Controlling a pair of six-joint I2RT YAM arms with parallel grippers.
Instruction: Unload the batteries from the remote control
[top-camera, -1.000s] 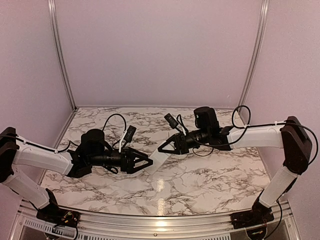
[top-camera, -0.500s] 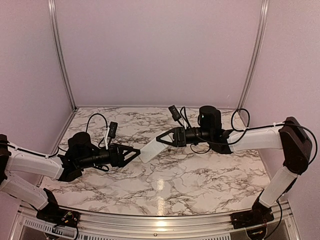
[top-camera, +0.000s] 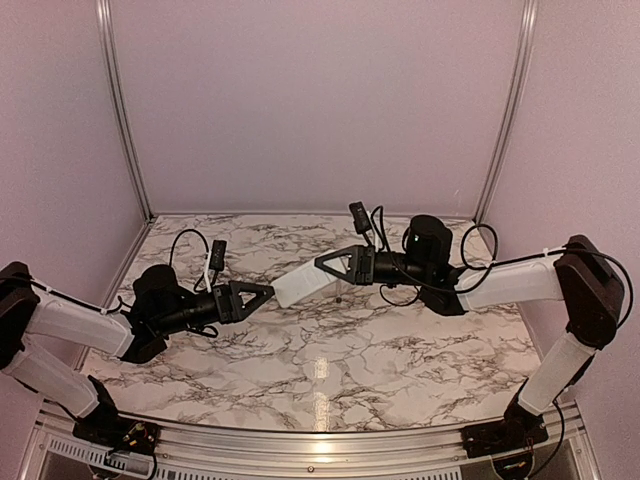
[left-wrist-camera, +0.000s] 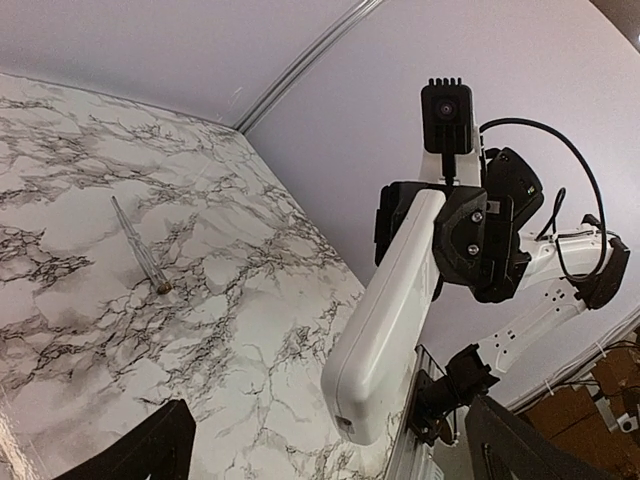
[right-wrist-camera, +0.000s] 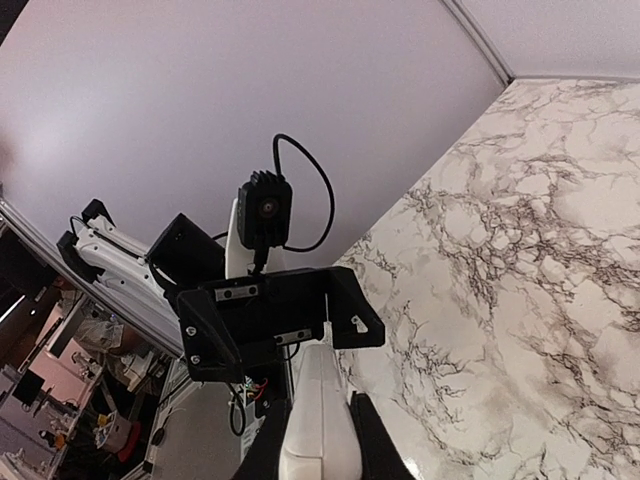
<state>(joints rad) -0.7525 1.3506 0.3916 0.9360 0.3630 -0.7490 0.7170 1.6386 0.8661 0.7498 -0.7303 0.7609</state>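
The remote control (top-camera: 298, 284) is a slim white bar held above the table. My right gripper (top-camera: 333, 268) is shut on its right end. In the right wrist view the remote (right-wrist-camera: 318, 415) sits clamped between the two fingers of the right gripper (right-wrist-camera: 318, 448). My left gripper (top-camera: 260, 293) is open and faces the remote's free left end, close to it. In the left wrist view the remote's (left-wrist-camera: 392, 305) rounded end hangs just in front of the left gripper (left-wrist-camera: 330, 460), whose jaws are spread wide. No batteries are in view.
A long thin grey rod (left-wrist-camera: 140, 255) with a dark tip lies on the marble table (top-camera: 400, 350) behind the remote. Purple walls with metal corner posts (top-camera: 120, 110) close the back and sides. The table's front rail (top-camera: 320, 445) runs along the near edge.
My right gripper has lifted the remote and carried it up. My left gripper has drawn back to the left and risen, staying open and pointed at the remote's end.
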